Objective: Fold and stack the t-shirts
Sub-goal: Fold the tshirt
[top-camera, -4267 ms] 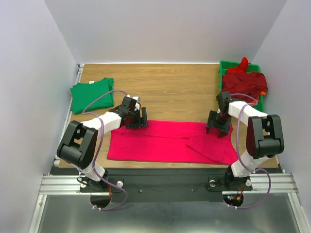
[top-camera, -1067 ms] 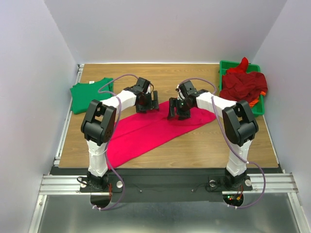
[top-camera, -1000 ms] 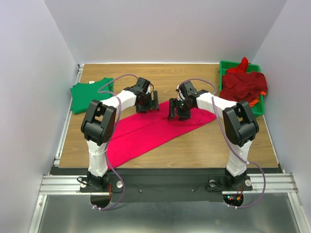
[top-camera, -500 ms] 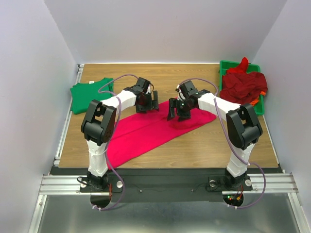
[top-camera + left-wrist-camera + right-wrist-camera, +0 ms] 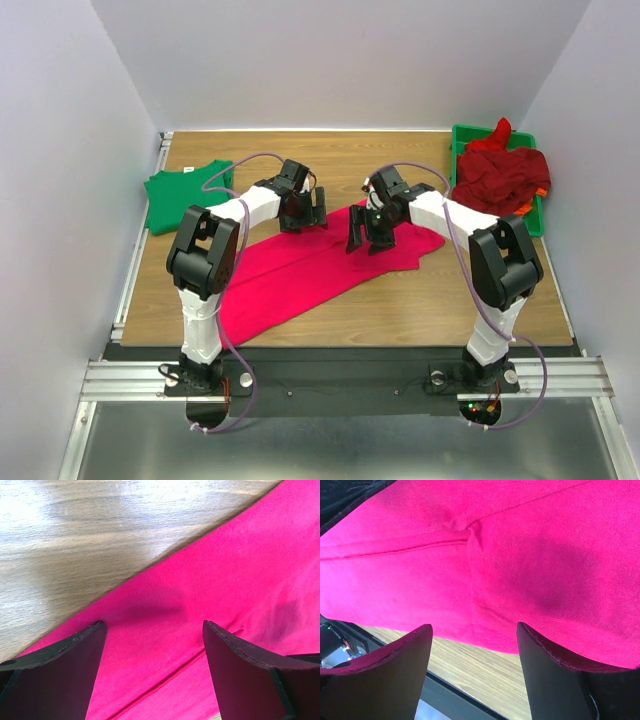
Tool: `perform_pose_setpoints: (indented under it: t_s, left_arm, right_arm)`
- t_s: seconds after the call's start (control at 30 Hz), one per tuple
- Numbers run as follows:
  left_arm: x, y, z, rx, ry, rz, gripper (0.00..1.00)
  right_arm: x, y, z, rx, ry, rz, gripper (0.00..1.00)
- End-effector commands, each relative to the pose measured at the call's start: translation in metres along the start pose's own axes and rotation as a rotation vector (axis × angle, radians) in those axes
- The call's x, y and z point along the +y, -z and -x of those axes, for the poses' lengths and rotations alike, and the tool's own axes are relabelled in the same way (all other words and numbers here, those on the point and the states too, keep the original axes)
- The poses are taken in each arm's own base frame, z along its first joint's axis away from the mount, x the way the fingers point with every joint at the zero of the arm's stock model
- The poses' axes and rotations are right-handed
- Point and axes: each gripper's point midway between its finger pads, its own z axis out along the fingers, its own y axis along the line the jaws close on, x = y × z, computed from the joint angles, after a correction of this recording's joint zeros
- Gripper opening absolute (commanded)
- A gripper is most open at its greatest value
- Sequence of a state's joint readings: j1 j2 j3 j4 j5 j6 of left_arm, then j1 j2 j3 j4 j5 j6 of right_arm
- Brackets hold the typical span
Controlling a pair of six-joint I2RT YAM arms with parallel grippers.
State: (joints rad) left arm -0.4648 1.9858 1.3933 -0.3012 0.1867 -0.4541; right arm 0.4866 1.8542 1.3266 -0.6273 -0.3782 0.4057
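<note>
The bright pink-red t-shirt (image 5: 300, 275) lies folded in a long slanted band across the table, from front left to middle right. My left gripper (image 5: 313, 212) is open, its jaws wide apart just over the shirt's far edge (image 5: 165, 630). My right gripper (image 5: 365, 236) is open and empty above the shirt's right part (image 5: 520, 555), nothing between its jaws. A folded green t-shirt (image 5: 185, 193) lies at the far left. Dark red and orange shirts (image 5: 503, 172) are heaped at the far right.
A green plastic tray (image 5: 462, 137) holds the heap of dark red shirts at the back right. Bare wood table (image 5: 360, 165) shows behind the pink shirt and at the front right (image 5: 470, 300). White walls enclose the table on three sides.
Since 4.3 s ago both grippers moved the pink shirt's far edge back and inward, turning it into a slanted band. In the last second the right gripper lifted slightly.
</note>
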Motion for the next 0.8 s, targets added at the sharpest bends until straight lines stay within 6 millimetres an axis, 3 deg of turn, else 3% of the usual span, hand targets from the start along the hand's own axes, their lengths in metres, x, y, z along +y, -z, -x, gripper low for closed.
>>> perform_pose_setpoints:
  t_s: [0.0, 0.2, 0.37, 0.47, 0.77]
  left_arm:
    - [0.014, -0.010, -0.022, 0.058, -0.001, 0.035, 0.90]
    - [0.014, -0.008, -0.022, 0.056, -0.001, 0.035, 0.90]
    - [0.011, 0.000, -0.016, 0.021, -0.017, 0.024, 0.90]
    - [0.009, 0.007, -0.011, -0.004, -0.039, 0.016, 0.90]
    - [0.014, 0.006, -0.021, 0.015, -0.066, 0.016, 0.90]
  right_arm:
    - [0.023, 0.022, 0.009, -0.040, 0.055, 0.049, 0.74]
    - [0.015, 0.024, 0.014, -0.065, 0.057, -0.004, 0.74]
    - [-0.014, 0.031, 0.042, -0.157, -0.040, -0.142, 0.74]
    - [-0.034, 0.030, 0.048, -0.169, -0.072, -0.192, 0.74]
    - [-0.099, 0.014, 0.065, -0.167, -0.152, -0.346, 0.73]
